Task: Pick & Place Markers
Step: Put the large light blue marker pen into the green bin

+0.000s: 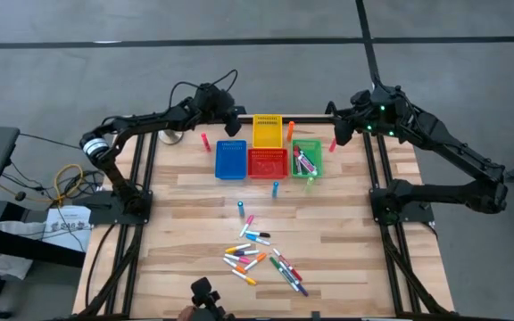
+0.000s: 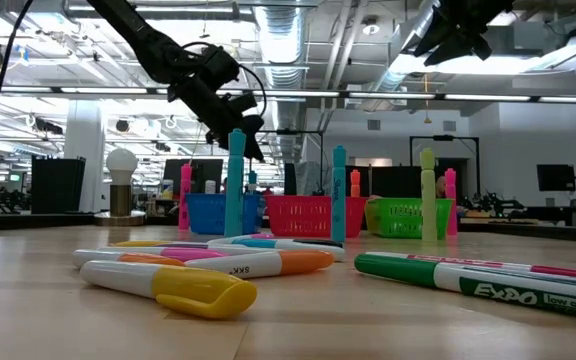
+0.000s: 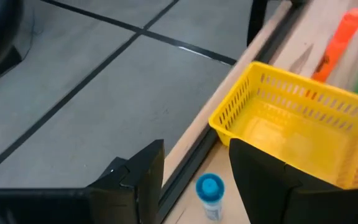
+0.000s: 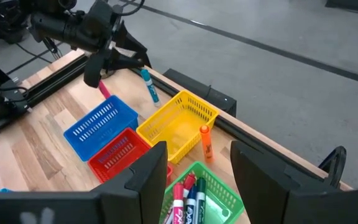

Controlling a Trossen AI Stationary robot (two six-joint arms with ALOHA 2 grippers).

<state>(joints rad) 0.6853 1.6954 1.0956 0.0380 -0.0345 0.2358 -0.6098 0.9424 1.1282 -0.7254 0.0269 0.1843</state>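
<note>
Many light, stiff markers (image 1: 259, 257) lay at six o'clock, best pinched mid-barrel; both end effectors hung spread, empty.

1. Table (image 1: 186, 214) — pale wood planks, smooth with a slight sheen.
2. Yellow bin (image 3: 303, 134), blue bin (image 4: 101, 124), red bin (image 4: 118, 152), green bin (image 4: 219, 193) — slotted plastic, semi-glossy.
3. Markers (image 2: 213, 275) — smooth, glossy plastic barrels and caps.
4. Floor (image 3: 104, 81) — matt grey, faintly speckled.
</note>
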